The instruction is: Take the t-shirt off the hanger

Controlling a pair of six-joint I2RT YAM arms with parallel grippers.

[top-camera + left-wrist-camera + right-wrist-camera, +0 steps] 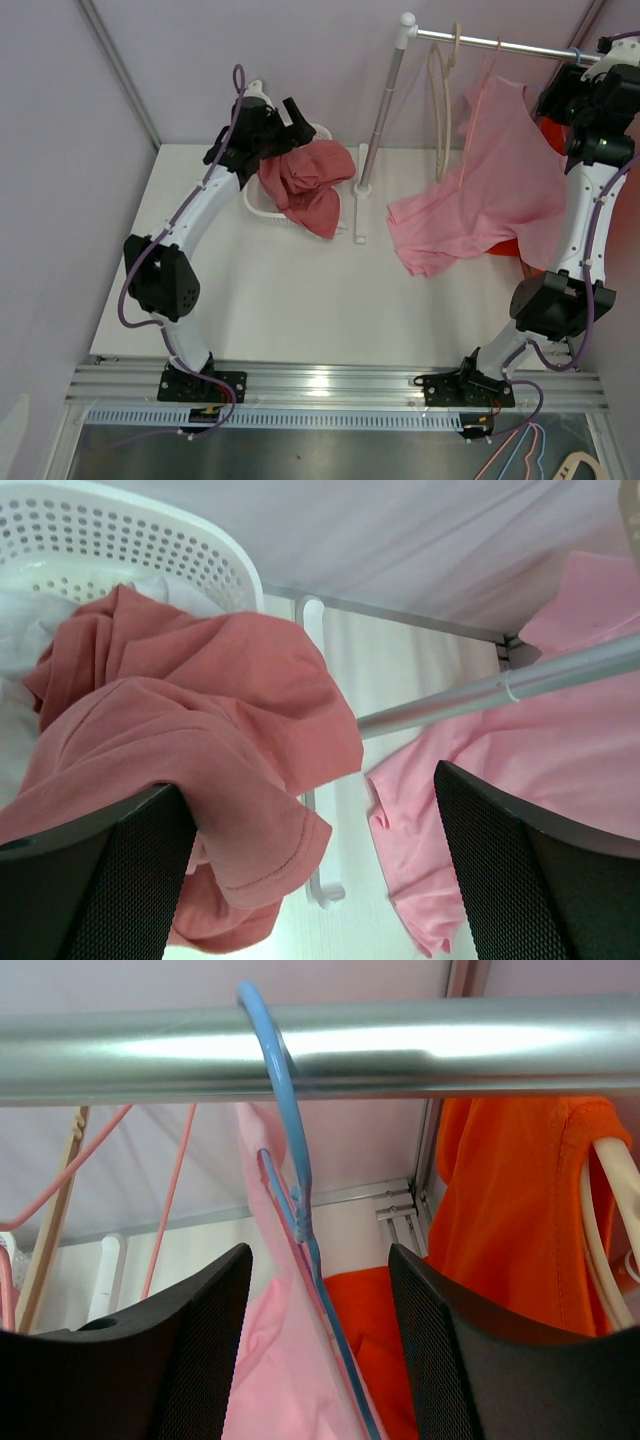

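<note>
Pale lilac walls close in a white table [280, 300], with a shiny metal rail [520, 45] across the far right corner. From above, the pink t-shirt [490, 190] hangs off that rail, soft and creased, its lower half fanned out leftward over the table. The right wrist view shows a thin blue wire hanger [302, 1215] hooked over the rail with pink cloth under it, beside an orange garment [500, 1210]. The right gripper [320, 1255] stands spread either side of the wire, not pinching it. The left wrist view shows a white perforated basket [150, 540] with a salmon shirt [200, 710] spilling over its rim. The left gripper [310, 780] is spread wide, holding nothing.
</note>
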